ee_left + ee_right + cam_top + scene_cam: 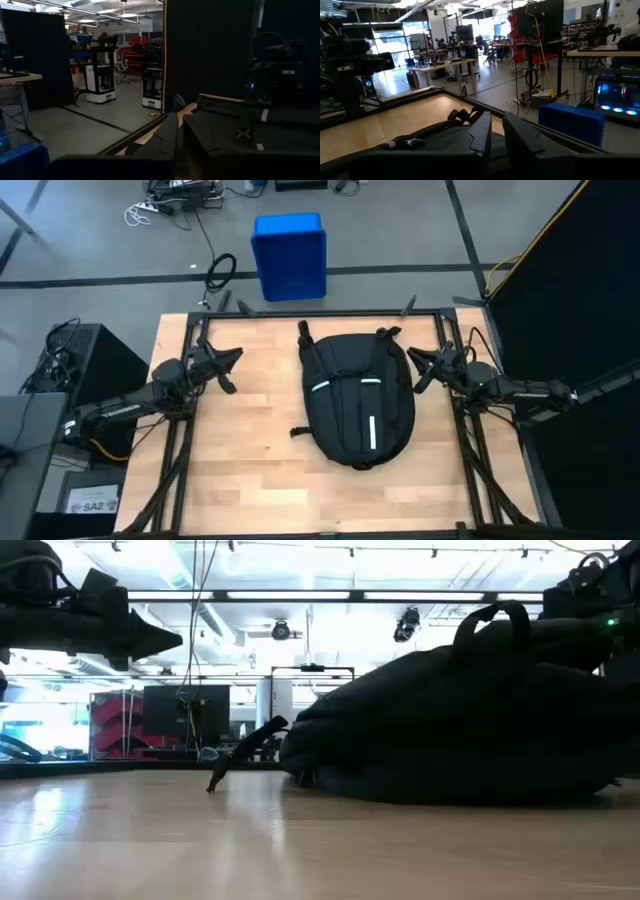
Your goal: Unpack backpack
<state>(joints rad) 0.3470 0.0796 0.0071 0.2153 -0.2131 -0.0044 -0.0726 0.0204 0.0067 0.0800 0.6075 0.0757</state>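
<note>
1. The wooden bench carries the backpack at its centre, lying flat, white strips up, top handle toward the far edge.
2. A blue bin stands on the floor beyond the bench.
3. The left pincer, closed and empty, hangs well left of the backpack.
4. The right pincer, closed and empty, hangs just beside the backpack's right side.

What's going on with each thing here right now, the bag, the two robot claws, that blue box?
backpack: zipped shut, lying flat mid-table, untouched.
left gripper: shut, empty, raised over the table's left side.
right gripper: shut, empty, raised beside the backpack, not touching it.
blue bin: on the floor beyond the table; contents cannot be seen.
</note>
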